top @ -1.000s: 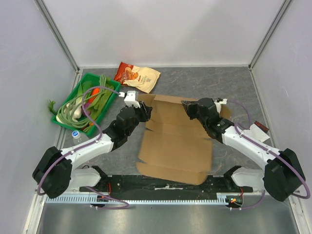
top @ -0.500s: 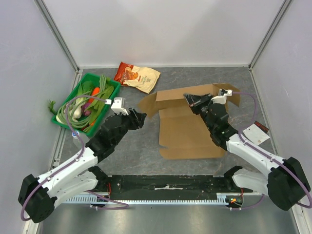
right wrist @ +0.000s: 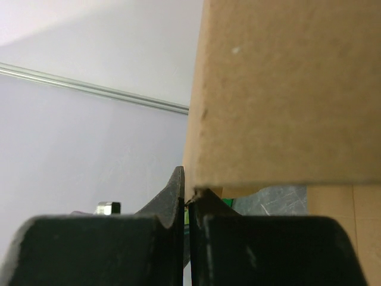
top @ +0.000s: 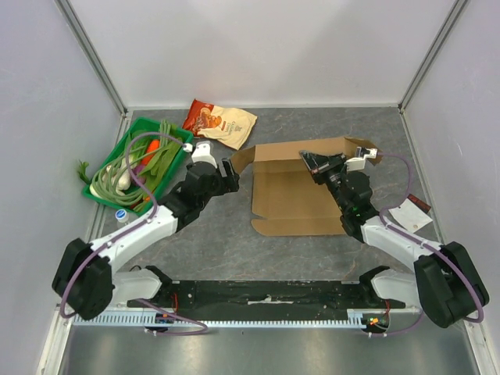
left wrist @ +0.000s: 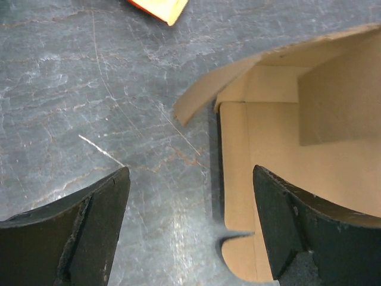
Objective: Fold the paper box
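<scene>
Paper box (top: 293,199) lies centre-right on the grey table (top: 203,242), with its base panel flat and its rear wall raised. Right gripper (top: 316,161) is pinched tight on that wall's upper edge (wrist view shows cardboard between the closed fingers). Left gripper (top: 228,176) has jaws spread wide and holds nothing, just beside the box's left flap (top: 241,160).

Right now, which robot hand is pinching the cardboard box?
The right gripper: its jaws are shut on the raised back wall of the paper box. The left gripper hangs wide open beside the box's side flap, holding nothing.
</scene>
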Available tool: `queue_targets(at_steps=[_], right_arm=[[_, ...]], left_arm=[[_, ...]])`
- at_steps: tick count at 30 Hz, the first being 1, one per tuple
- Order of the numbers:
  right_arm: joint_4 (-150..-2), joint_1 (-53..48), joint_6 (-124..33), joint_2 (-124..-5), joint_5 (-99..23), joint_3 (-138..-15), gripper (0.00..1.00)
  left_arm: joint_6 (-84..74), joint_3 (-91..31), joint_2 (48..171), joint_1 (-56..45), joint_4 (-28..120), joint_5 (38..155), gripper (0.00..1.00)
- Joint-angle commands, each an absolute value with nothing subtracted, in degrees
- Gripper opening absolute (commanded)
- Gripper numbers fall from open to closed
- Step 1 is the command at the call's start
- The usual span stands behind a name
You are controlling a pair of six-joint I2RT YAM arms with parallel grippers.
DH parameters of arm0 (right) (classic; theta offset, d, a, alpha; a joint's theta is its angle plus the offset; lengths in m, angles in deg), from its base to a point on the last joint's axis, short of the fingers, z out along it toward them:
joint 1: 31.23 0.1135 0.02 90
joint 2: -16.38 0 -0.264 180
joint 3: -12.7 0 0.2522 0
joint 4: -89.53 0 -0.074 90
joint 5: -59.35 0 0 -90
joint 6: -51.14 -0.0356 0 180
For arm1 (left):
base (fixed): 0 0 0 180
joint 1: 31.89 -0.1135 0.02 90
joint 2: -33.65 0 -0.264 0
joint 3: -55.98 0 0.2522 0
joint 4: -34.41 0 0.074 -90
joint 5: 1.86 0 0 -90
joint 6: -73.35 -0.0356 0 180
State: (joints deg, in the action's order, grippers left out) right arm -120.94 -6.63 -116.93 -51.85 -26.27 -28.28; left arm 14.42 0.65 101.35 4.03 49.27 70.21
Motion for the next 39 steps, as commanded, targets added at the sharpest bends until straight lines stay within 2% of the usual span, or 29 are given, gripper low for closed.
queue_targets(at_steps=[1,5,11,14,15,17,18,21,27,34,37,39], right_arm=[[-124.44,-8.37,-122.26,-53.05,-30.46,-29.44,0.00],[-124.88,-9.78,-126.74,-54.46,-33.81,-29.80,0.00],[-126.19,-11.54,-127.19,-55.07,-36.27,-29.01,0.00],[-126.46,-12.15,-127.11,-55.25,-37.07,-29.00,0.00],[-126.46,-12.16,-127.02,-55.34,-37.42,-29.01,0.00],[-126.28,-12.24,-126.32,-55.34,-37.33,-29.01,0.00],[-125.85,-12.24,-126.23,-55.34,-37.42,-29.01,0.00],[-124.71,-12.24,-126.23,-55.51,-37.33,-29.00,0.00],[-119.00,-12.24,-125.61,-55.16,-36.28,-30.94,0.00],[-109.68,-12.16,-124.29,-56.04,-34.61,-35.68,0.00],[-106.35,-12.33,-123.68,-56.74,-33.03,-37.34,0.00],[-98.74,-12.33,-121.84,-57.45,-31.45,-39.54,0.00]], left_arm=[[9.12,-3.57,107.46,2.74,43.26,66.96,0.90],[3.57,-8.92,114.06,2.12,42.02,67.57,0.88],[-0.39,-11.57,119.60,1.95,39.82,68.01,0.74],[-0.83,-13.58,121.27,1.77,42.09,67.75,0.51],[-0.75,-14.03,121.45,1.77,42.71,68.27,0.38],[-0.57,-14.91,121.54,1.77,44.03,69.68,0.24],[-0.13,-15.44,121.63,1.77,45.00,71.08,0.12],[3.90,-18.25,121.37,1.68,50.78,74.41,0.02],[14.00,-20.01,119.43,1.07,53.79,83.29,0.02],[16.04,-20.19,118.29,-1.04,53.71,87.79,0.02],[18.23,-17.92,117.15,-3.93,51.26,95.25,0.02],[19.90,-17.03,116.71,-4.82,50.72,98.68,0.02]])
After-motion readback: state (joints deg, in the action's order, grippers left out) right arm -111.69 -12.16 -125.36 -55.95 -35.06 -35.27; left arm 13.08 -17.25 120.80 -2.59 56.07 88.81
